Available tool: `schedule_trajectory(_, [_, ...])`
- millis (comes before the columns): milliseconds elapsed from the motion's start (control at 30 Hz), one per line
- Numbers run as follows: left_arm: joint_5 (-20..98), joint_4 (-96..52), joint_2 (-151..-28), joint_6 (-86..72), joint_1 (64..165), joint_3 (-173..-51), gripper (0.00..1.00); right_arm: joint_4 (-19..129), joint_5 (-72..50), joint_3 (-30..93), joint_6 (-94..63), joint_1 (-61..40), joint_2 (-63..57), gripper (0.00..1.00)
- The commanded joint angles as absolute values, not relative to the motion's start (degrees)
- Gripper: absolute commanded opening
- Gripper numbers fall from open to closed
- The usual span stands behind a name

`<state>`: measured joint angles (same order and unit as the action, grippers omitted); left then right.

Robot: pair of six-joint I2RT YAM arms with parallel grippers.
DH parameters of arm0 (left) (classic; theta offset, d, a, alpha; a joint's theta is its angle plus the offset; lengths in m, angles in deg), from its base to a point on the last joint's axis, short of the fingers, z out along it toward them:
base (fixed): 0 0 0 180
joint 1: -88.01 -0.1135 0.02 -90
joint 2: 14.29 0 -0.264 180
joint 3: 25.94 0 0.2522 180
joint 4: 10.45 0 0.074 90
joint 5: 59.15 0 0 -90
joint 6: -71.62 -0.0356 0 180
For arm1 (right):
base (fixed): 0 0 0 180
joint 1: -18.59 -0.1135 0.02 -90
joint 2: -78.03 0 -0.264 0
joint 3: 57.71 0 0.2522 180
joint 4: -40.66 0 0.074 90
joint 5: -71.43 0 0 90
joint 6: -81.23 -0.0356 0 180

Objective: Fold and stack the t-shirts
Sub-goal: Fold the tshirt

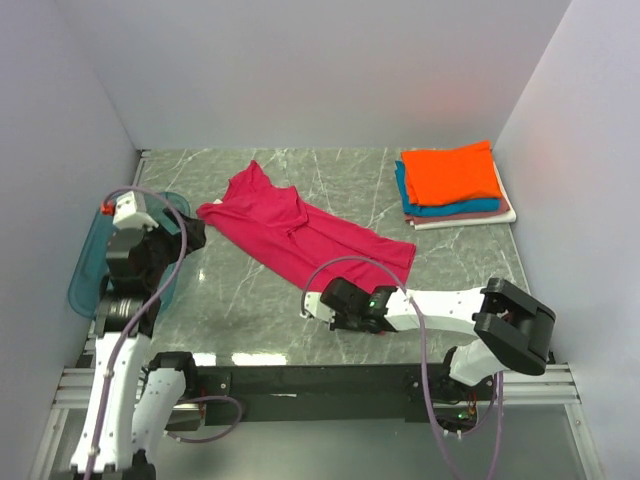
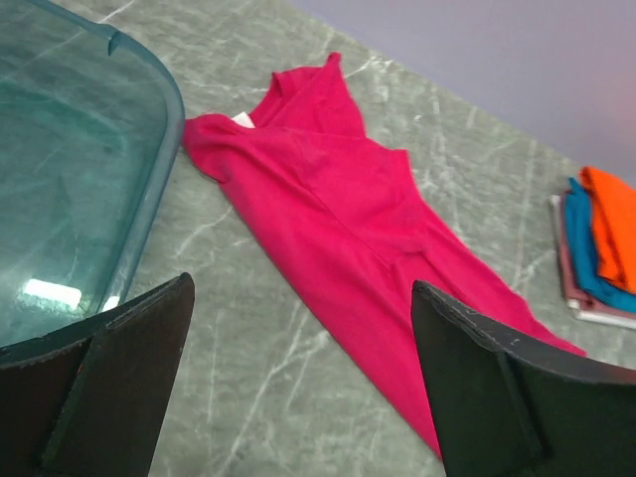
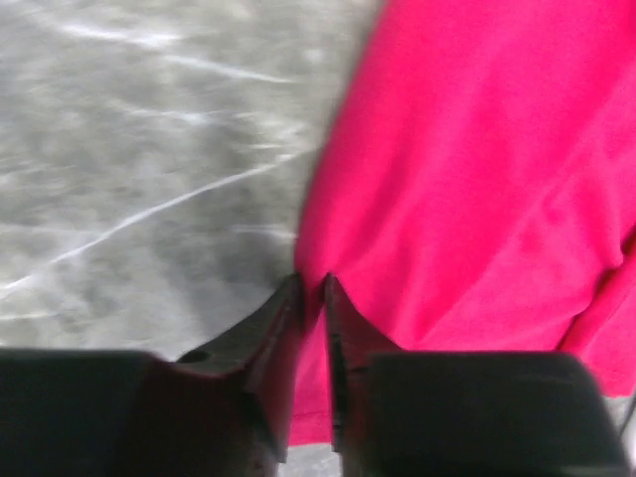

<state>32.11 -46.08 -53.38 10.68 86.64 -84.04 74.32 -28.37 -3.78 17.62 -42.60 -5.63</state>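
Observation:
A magenta-red t-shirt (image 1: 300, 235) lies loosely spread, slanting across the middle of the table. It also shows in the left wrist view (image 2: 348, 209) and the right wrist view (image 3: 477, 179). My right gripper (image 1: 308, 303) (image 3: 311, 283) sits low at the shirt's near edge, its jaws almost together with a fold of the red hem pinched between them. My left gripper (image 1: 190, 233) (image 2: 303, 286) hovers by the shirt's left sleeve end, wide open and holding nothing. Folded t-shirts (image 1: 455, 185) (image 2: 601, 248) are stacked at the back right, orange on top, then teal, pinkish and white.
A translucent blue plastic tray (image 1: 85, 270) (image 2: 70, 179) rests at the left table edge, under and beside my left arm. Pale walls close in the table on the left, back and right. The tabletop is grey marble-patterned.

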Motion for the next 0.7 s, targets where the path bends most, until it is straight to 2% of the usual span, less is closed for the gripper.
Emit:
schedule_trajectory(0, [34.5,-47.9,-47.4,11.9,86.7,-83.7,0.95,77.7,-26.6,-4.0,17.9,-46.0,-4.8,0.16])
schedule_trajectory(133, [35.7,-50.4,-42.9,13.5,86.6,-82.6,0.95,79.2,-19.5,-1.8,17.2,-52.7,-4.1,0.09])
schedule_trajectory(333, [38.5,-51.4,-39.1,18.3,86.6,-79.1,0.96,80.2,-13.1,6.9,16.5,-58.6,-12.6,0.08])
schedule_trajectory(400, [38.8,-51.9,-38.6,19.5,86.6,-78.1,0.96,81.8,-10.0,11.9,16.5,-59.8,-15.7,0.16])
schedule_trajectory(433, [38.8,-52.7,-38.4,20.6,86.6,-77.8,0.97,82.9,-9.0,15.3,16.5,-59.6,-16.4,0.31])
schedule_trajectory(500, [39.2,-52.8,-38.2,21.7,86.7,-77.1,0.97,86.1,-8.4,17.7,17.9,-58.3,-16.0,0.45])
schedule_trajectory(567, [39.6,-52.4,-38.5,22.6,86.7,-77.0,0.99,89.3,-6.5,18.5,20.0,-55.8,-11.9,0.53])
schedule_trajectory(600, [39.7,-51.8,-38.7,22.7,86.7,-76.6,0.99,90.0,-5.1,18.3,21.9,-51.0,-9.9,0.61])
schedule_trajectory(667, [41.0,-49.7,-40.2,23.2,86.6,-75.7,0.99,92.3,1.4,16.5,24.0,-44.5,-3.2,0.69])
